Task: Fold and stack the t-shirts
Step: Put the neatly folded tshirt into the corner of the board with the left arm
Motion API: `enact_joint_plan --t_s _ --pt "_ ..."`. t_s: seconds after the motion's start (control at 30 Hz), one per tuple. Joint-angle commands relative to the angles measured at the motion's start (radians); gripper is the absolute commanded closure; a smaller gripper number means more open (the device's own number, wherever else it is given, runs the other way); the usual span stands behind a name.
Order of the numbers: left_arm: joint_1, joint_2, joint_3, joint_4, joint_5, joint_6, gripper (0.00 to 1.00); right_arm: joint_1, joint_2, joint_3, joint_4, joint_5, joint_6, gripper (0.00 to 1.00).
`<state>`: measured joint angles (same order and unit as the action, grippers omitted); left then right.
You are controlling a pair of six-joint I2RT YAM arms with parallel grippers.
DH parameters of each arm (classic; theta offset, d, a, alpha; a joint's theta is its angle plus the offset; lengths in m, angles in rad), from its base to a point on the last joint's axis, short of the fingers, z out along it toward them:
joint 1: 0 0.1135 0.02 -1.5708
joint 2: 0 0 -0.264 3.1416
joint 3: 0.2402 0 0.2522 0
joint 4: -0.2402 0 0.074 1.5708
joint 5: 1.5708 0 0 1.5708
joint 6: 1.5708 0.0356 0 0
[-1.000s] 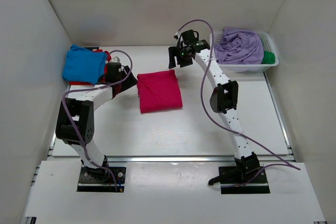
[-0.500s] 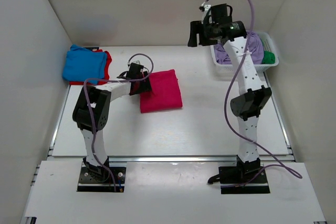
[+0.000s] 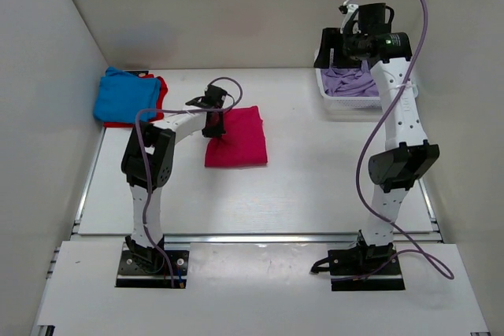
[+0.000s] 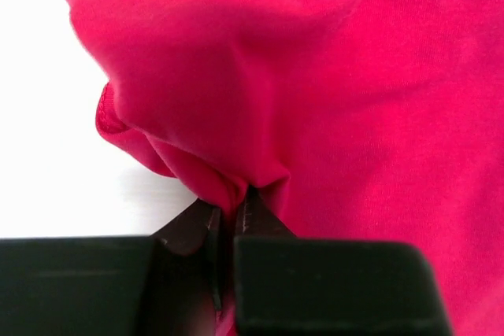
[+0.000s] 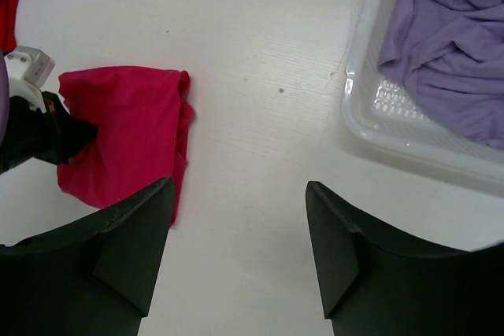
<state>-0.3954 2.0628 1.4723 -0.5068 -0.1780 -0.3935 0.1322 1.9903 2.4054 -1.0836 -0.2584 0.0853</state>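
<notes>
On the white desk [image 3: 315, 186] the folded crimson-pink t-shirt [image 3: 240, 139] lies centre-left, its left edge bunched and pinched in the closed left hand [image 4: 228, 214], while the right hand [image 5: 240, 194] hangs open and empty near the white basket [image 5: 370, 127] holding 1 lavender t-shirt [image 5: 457, 53].

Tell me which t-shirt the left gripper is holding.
The crimson-pink t-shirt, folded at mid-table: the left gripper pinches its edge. The blue t-shirt and red t-shirt lie stacked far left; the lavender t-shirt is in the basket.
</notes>
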Motion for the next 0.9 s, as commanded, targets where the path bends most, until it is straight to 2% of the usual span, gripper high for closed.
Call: enact_joint_plan --t_s 0.0,0.13,0.4,0.53,0.73,0.87 --pt "0.035 -0.042 0.031 -0.121 -0.055 0.099 1.0 -0.008 -0.102 -0.043 0.031 -0.039 -0.022 0.36" --pt "0.069 -0.07 0.095 -0.113 -0.175 0.194 1.0 -0.031 -0.191 -0.164 0.073 -0.051 -0.036 0.37" --pt "0.17 -0.026 0.258 -0.107 -0.271 0.337 1.0 -0.109 -0.452 -0.488 0.241 -0.13 -0.058 0.36" --pt "0.219 -0.012 0.328 -0.093 -0.281 0.383 1.0 -0.115 -0.476 -0.531 0.24 -0.134 -0.07 0.36" --pt "0.26 0.108 0.607 -0.122 -0.34 0.49 1.0 -0.117 -0.484 -0.624 0.281 -0.147 -0.116 0.36" --pt "0.319 0.138 0.695 -0.113 -0.331 0.492 1.0 -0.111 -0.481 -0.649 0.28 -0.145 -0.122 0.36"
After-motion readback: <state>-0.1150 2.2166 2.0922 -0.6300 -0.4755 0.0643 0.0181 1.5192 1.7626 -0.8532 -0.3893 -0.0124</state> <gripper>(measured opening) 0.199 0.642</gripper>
